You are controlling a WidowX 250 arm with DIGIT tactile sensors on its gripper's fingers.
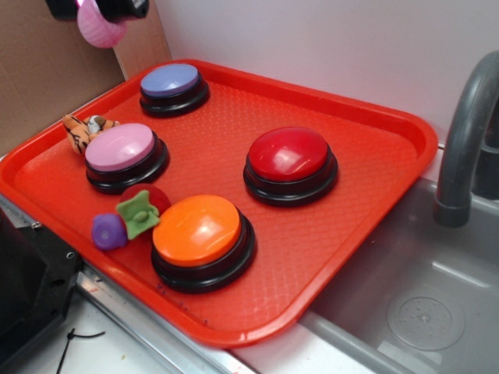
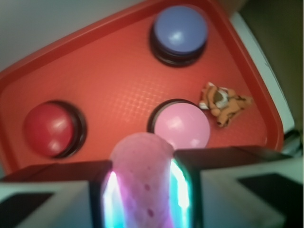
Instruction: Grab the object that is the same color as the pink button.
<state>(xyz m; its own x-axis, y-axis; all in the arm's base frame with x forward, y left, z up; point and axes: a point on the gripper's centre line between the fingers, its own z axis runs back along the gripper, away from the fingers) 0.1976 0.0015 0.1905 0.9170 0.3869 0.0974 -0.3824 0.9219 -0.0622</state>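
Up at the top left of the exterior view, the black gripper (image 1: pixel 100 9) hangs above the tray's far left corner, its jaws clenched on the small ribbed pink ball (image 1: pixel 100 29); the wrist view shows that one ball pinched tight between both pads. Below sits one red plastic tray (image 1: pixel 374 179) carrying four dome push-buttons: one pale pink button (image 1: pixel 120 147), one lavender-blue button (image 1: pixel 170 79), one red button (image 1: pixel 288 153) and one orange button (image 1: pixel 196 230). Three small toys lie on the tray too: one orange striped tiger figure (image 1: pixel 82 130) beside the pink button, one small purple toy (image 1: pixel 109 231), and one green-topped red toy (image 1: pixel 143 206) touching it. One grey faucet (image 1: pixel 465 140) stands at the right over a grey sink (image 1: pixel 421 304).
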